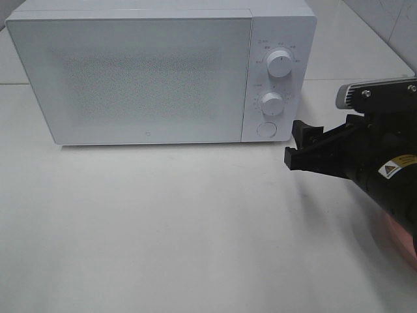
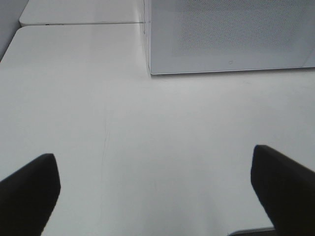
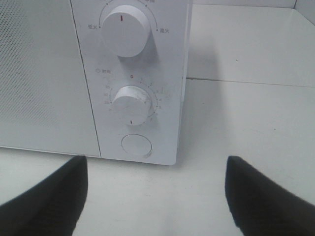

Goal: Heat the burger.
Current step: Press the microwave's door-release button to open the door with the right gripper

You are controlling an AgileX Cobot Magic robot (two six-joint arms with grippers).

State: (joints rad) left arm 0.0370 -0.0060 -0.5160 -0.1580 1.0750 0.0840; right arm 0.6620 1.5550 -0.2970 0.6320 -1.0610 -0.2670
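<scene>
White tabletop (image 1: pixel 163 222) fills the lower half of the high view, with nothing standing on it there. At the lower right edge a pinkish patch (image 1: pixel 400 238) shows under the arm; too little of it is visible to name.

Left gripper (image 2: pixel 152 164): released. Its two black fingers (image 2: pixel 29 189) sit at the lower corners of the wrist frame, wide apart, with only table between them. It does not appear in the high view.

Right gripper (image 1: pixel 293 143): released too, jaws apart and empty. It is at the right middle of the high view, pointing toward the control panel and just short of it.

Beyond that is the microwave (image 1: pixel 150 78), across the top of the frame with its door (image 1: pixel 130 78) closed. On the panel at its right are the upper knob (image 1: pixel 279 63), the lower knob (image 1: pixel 272 103) and, below them, the round button (image 1: pixel 266 129).

Burger: not visible in any view. The door is frosted and dotted, so I cannot tell whether the burger is inside. It may also be hidden under the right arm.

Risks, as I judge them:
- The button sits just under the lower knob. A high approach with spread jaws could knock the dial instead of pressing the button.
- An off-centre or hard push could slide the whole microwave back on the smooth table.
- If the burger is not inside, turning the dial runs the oven empty. If it is inside, pressing the button only opens the door again.
- A door swinging out could strike anything parked in front of it. The left gripper sits well back from the microwave's front corner.
</scene>
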